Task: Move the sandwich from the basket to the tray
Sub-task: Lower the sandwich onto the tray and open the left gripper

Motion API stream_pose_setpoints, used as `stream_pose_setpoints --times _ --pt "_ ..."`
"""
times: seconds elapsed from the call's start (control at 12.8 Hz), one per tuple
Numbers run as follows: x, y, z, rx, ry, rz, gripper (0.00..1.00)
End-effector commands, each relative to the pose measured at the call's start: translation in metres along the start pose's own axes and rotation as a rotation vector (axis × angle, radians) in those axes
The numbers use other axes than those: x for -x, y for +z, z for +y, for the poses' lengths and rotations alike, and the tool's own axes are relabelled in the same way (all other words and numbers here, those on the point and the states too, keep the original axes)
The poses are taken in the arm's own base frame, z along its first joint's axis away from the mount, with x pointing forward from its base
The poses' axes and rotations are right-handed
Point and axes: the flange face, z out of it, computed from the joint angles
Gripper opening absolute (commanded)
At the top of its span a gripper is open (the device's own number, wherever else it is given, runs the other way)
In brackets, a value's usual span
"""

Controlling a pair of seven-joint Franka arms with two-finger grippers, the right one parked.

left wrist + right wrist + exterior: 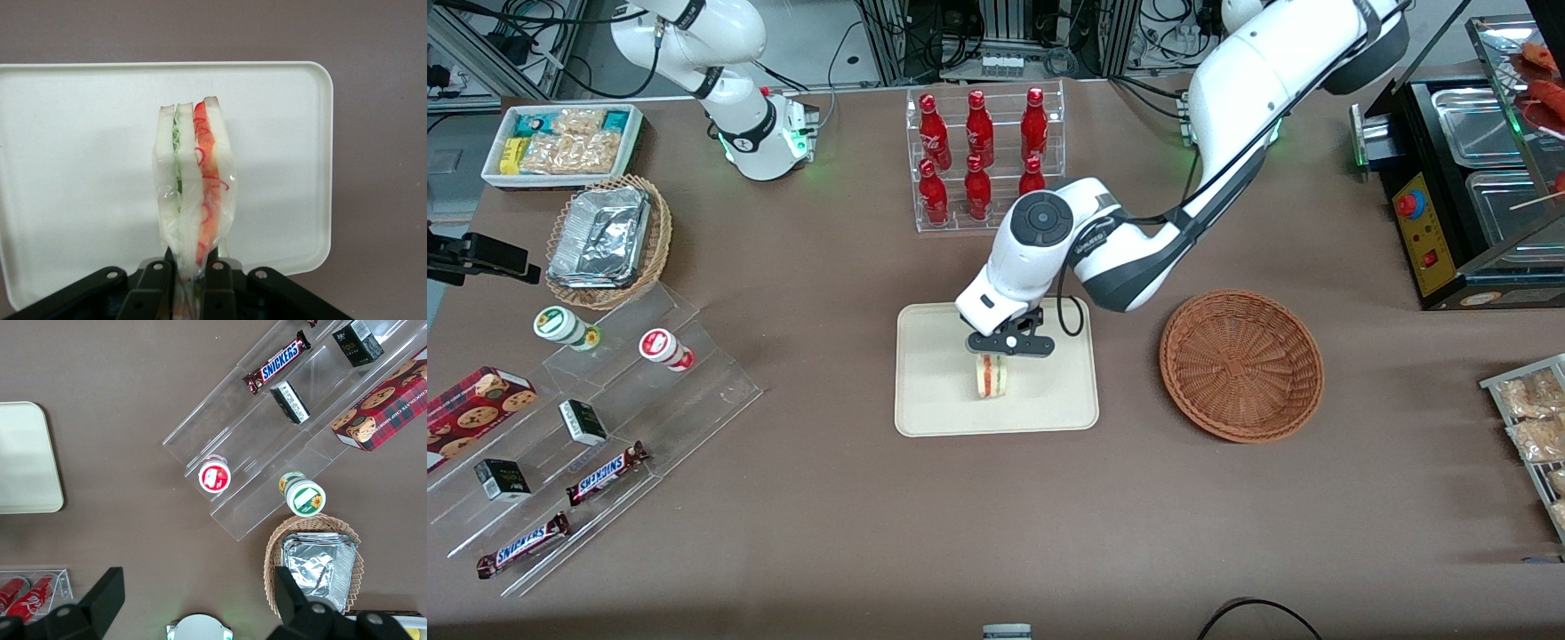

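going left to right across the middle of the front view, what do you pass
foil-tray basket → tray → gripper shut on the sandwich above the tray → basket

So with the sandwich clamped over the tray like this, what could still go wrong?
The gripper is shut on the sandwich over the tray, pinching one end of the wrapped wedge.
1. Standing on edge, it may topple when let go.
2. The clear wrap caught between the fingers could cling and drag it as the arm lifts.
3. The squeeze may crush the bread.
The basket is empty.
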Motion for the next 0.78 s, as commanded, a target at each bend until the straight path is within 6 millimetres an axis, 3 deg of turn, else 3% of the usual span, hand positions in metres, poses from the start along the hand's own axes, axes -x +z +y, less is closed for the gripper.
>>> stream_pose_setpoints --times 0.0,0.23,0.7 --pt "0.0 0.025 0.006 -0.042 -0.046 0.03 0.0" --pt "0.007 0.055 0.008 -0.079 -0.079 0.053 0.0" --pt "0.015 0.07 0.012 -0.063 -0.058 0.055 0.0"
